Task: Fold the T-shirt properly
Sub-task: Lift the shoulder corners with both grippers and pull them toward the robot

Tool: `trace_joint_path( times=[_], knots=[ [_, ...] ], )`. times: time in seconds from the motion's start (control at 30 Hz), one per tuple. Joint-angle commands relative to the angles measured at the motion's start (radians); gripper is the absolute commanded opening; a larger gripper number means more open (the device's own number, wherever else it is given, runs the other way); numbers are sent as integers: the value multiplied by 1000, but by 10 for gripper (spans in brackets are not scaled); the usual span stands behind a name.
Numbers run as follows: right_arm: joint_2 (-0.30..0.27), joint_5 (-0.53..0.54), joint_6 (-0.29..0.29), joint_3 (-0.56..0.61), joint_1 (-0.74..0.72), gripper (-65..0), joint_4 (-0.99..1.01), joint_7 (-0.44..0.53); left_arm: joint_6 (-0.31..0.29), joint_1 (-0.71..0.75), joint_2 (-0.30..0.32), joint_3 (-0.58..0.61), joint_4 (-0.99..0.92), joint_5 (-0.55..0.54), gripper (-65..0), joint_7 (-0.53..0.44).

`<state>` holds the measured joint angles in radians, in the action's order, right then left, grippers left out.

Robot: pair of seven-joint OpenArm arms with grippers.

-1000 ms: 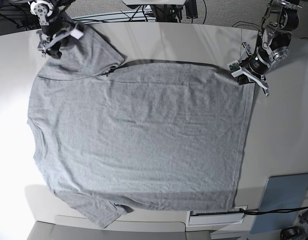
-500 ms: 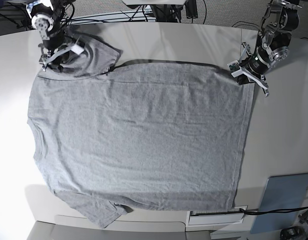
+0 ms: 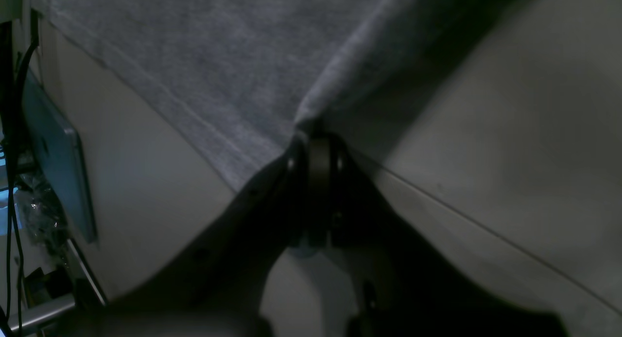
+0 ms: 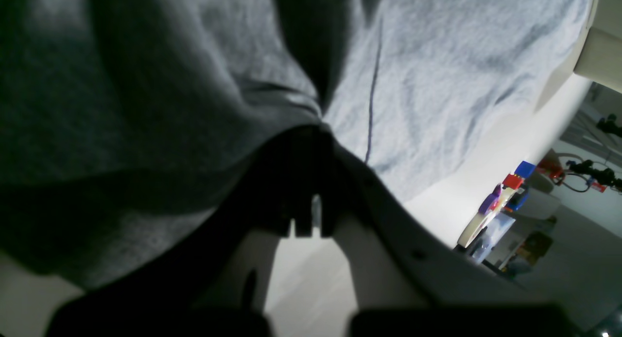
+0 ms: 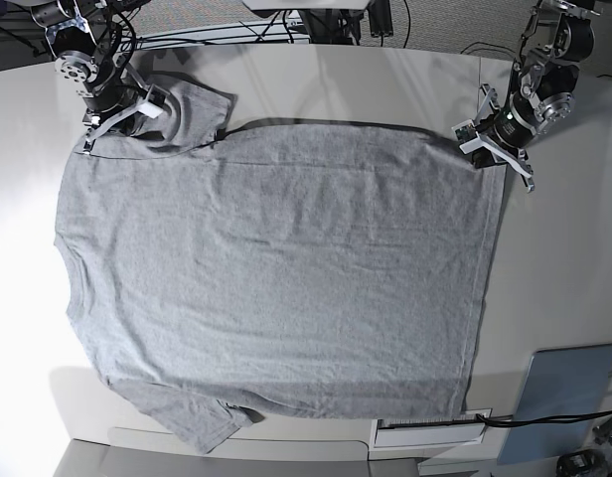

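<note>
1 T-shirt (image 5: 276, 278) spread flat, 2 grippers (image 5: 485, 149) (image 5: 122, 124) pinching corners

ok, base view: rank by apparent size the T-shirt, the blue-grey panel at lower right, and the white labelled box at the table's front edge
1. T-shirt: by far the largest, covering most of the table.
2. Blue-grey panel: much smaller, and partly cut off by the frame edge.
3. White labelled box: smallest, a thin strip.

All lie at about table level, so nearness hardly skews this.

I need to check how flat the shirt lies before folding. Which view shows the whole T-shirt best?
The base view: the T-shirt lies spread across the table, all edges visible. The left wrist view shows only a hem corner pinched by the left gripper; the right wrist view shows bunched sleeve cloth at the right gripper.
</note>
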<state>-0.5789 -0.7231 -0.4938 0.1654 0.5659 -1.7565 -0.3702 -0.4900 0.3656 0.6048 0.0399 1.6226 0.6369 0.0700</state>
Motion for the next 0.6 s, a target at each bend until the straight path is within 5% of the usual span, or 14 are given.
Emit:
trace_joint_path(
  times=[0.0, 0.3, 0.57],
  knots=[
    [3, 61, -118, 17, 32, -650, 41, -49, -69, 22, 10, 8, -21, 14, -650, 60],
    [-24, 61, 202, 16, 195, -650, -157, -151, 38, 66, 35, 8, 25, -126, -650, 60],
    [-86, 31, 397, 16, 390, -650, -233, -176, 89, 225, 103, -50, 109, -428, -650, 60]
  ],
)
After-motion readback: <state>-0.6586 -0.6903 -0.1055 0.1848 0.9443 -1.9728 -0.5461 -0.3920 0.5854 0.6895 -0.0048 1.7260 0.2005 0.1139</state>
